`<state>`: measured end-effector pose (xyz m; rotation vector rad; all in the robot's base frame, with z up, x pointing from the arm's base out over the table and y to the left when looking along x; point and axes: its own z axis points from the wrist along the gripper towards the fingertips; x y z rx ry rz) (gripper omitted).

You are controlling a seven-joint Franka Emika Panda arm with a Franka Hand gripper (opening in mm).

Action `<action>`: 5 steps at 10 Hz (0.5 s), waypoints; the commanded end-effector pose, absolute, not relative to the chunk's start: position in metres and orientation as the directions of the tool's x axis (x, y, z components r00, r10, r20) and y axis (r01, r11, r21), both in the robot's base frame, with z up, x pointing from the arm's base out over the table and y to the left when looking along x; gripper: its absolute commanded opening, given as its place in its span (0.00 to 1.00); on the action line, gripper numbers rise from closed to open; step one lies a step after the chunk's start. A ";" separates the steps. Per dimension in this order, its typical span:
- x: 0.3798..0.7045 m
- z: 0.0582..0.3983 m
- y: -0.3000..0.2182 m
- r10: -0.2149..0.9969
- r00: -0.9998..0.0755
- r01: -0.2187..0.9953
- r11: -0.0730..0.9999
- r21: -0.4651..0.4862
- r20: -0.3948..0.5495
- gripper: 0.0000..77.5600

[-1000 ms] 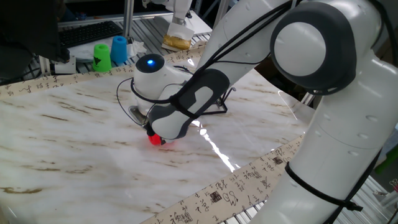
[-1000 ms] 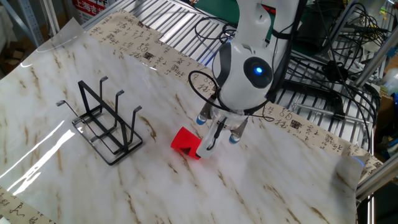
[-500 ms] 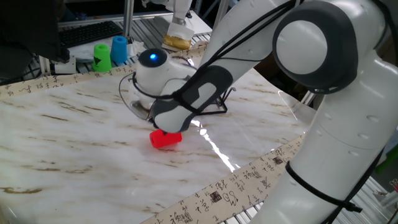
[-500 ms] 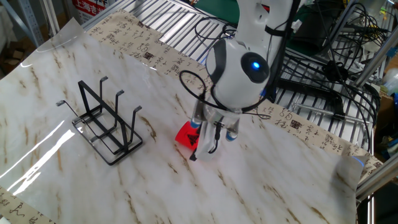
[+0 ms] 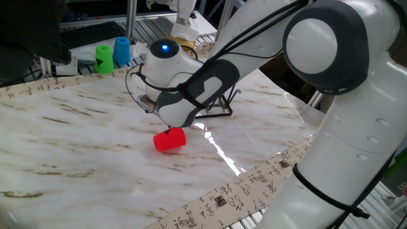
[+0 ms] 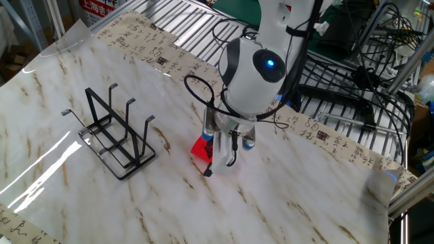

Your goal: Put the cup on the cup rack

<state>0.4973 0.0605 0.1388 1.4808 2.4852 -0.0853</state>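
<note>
One red cup [image 5: 169, 140] is lying on its side on the marble-patterned table [image 5: 76, 146], and the gripper [image 6: 222, 150] is reaching down right at it; in the other fixed view the cup [image 6: 201, 148] is mostly hidden behind the fingers [image 6: 209, 150]. The jaws are apart, not clamped on the cup. The cup rack [image 6: 115, 135], black wire with upright prongs, is standing well apart from the cup, nearer the table's far corner in that view. A strip printed with dark calligraphy-like characters [image 6: 169, 64] is running along the table's edges; the characters are too small to read. Beyond the table, a green cup [image 5: 104, 58] and a blue cup [image 5: 121, 51] are standing side by side near a black keyboard [image 5: 89, 33]. Metal slatted framing [image 6: 183, 27] and tangled black cables [image 6: 359, 47] are filling the background.
</note>
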 end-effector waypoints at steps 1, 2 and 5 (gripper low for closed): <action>0.500 0.142 0.059 0.913 -0.344 0.927 0.367 0.076 -0.220 1.00; 0.500 0.142 0.059 0.926 -0.309 0.939 0.333 0.083 -0.216 1.00; 0.499 0.141 0.060 0.939 -0.274 0.950 0.298 0.092 -0.209 1.00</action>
